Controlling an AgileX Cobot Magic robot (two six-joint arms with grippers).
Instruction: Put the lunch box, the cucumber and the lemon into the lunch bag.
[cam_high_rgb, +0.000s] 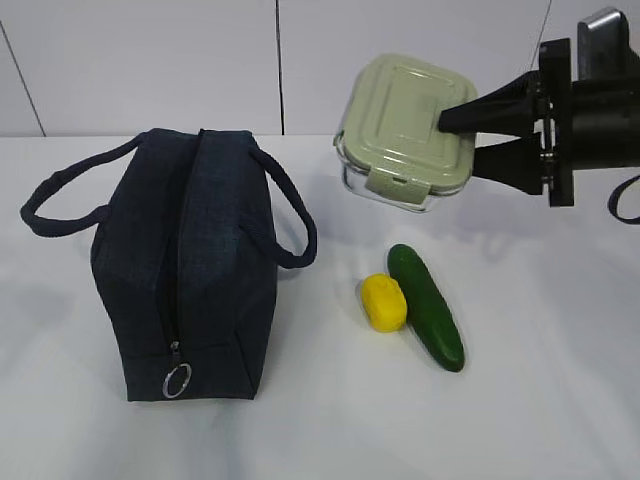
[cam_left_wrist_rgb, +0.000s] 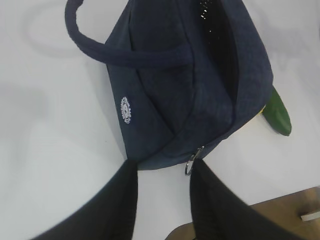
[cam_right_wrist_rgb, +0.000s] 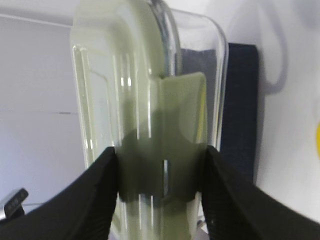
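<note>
A: Right gripper (cam_high_rgb: 462, 138), black, is clamped on the rounded-square clear lunch box with the pale sage-green snap-lock lid (cam_high_rgb: 405, 130); one finger on the lid, the other just under its rim. Box is lifted off the white table (cam_high_rgb: 520, 420), tilted with its lid toward the camera.

B: Wrist view agrees?

A: Yes. Black fingers (cam_right_wrist_rgb: 100, 195) press either side of the box (cam_right_wrist_rgb: 150, 125) at its latch tab.

B: Left gripper?

A: Left gripper (cam_left_wrist_rgb: 162, 197) has its two dark fingers parted, nothing between them. It hangs well above the table, aimed toward the silver ring pull (cam_left_wrist_rgb: 193, 164) at the near end of the dark navy fabric lunch bag (cam_left_wrist_rgb: 180, 85).

B: Near to far on the table?

A: Bag (cam_high_rgb: 190, 270) stands upright at left, ring pull nearest. Right of it, small bright yellow lemon (cam_high_rgb: 384, 302) touches the smooth dark green cucumber (cam_high_rgb: 427, 306). Held box is above and beyond both.
</note>
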